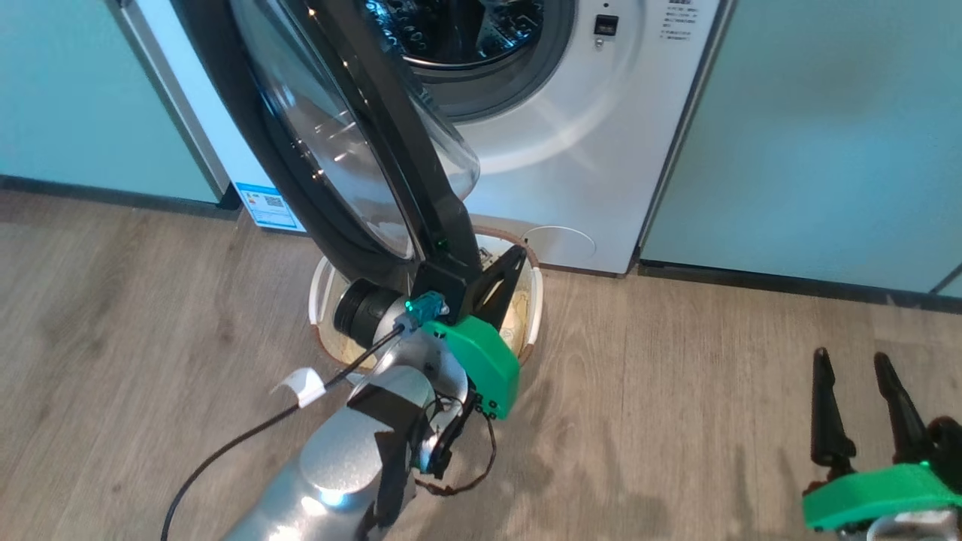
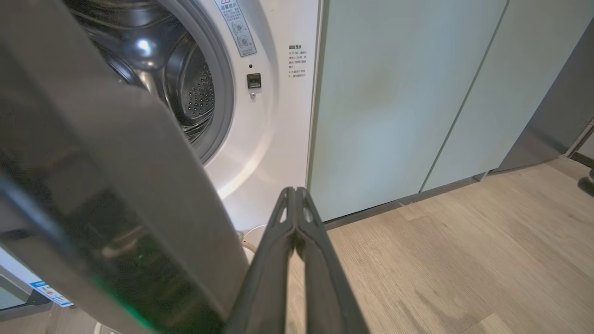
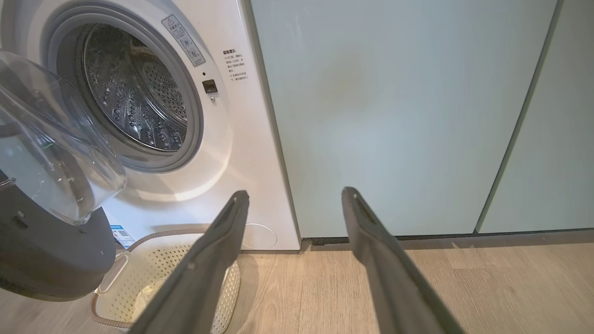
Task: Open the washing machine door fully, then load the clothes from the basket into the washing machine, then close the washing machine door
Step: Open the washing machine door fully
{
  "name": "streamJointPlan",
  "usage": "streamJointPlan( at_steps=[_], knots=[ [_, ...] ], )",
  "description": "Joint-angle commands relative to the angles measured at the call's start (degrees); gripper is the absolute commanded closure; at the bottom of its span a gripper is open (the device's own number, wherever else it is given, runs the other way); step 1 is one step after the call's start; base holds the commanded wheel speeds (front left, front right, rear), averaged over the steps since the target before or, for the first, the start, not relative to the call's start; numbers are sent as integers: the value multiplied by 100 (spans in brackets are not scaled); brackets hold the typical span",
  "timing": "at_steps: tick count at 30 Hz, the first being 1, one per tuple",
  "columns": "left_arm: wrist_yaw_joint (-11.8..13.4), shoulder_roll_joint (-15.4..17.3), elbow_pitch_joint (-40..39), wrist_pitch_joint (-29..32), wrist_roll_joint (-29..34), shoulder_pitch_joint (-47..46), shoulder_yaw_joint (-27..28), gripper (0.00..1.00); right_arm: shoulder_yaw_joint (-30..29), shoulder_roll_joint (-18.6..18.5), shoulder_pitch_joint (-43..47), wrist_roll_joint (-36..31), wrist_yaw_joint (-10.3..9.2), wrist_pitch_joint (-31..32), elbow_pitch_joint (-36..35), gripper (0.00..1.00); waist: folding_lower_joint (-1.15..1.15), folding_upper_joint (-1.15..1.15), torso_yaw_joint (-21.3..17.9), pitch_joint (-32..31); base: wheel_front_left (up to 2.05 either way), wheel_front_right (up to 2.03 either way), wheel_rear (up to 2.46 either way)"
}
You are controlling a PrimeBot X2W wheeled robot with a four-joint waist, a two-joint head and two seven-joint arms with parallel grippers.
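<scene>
Under open door (image 1: 252, 150): basket (image 3: 153, 264) holding pale clothes (image 1: 515, 321); left end effector (image 2: 294, 190) pressed together, right end effector (image 1: 851, 355) spread.

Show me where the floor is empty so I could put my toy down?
The wood floor is bare between the basket and the right gripper, in front of the green cabinets. Left of the basket is bare too. It's crowded at the basket: the washing machine door hangs over it, with the left gripper beside the door.
</scene>
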Motion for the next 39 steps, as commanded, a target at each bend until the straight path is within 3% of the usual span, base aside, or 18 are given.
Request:
streamJointPlan(
  at_steps=[1,16,31,39],
  knots=[
    [90,197,-204,-56,2,-93,219,100,74,-3,-23,-66,-16,-37,-212,0,0,0,53,-20,0,0,0],
    [406,536,-861,-120,-37,591,304,100,-197,24,285,-239,-16,-37,-457,0,0,0,406,-206,0,0,0],
    [856,1186,-1976,-175,-126,1246,820,100,-297,29,623,-123,-16,-37,-824,0,0,0,714,-304,0,0,0],
    [998,1349,-2076,-158,-197,1384,1011,100,-298,30,675,-84,-16,-37,-835,0,0,0,996,-339,0,0,0]
  ],
)
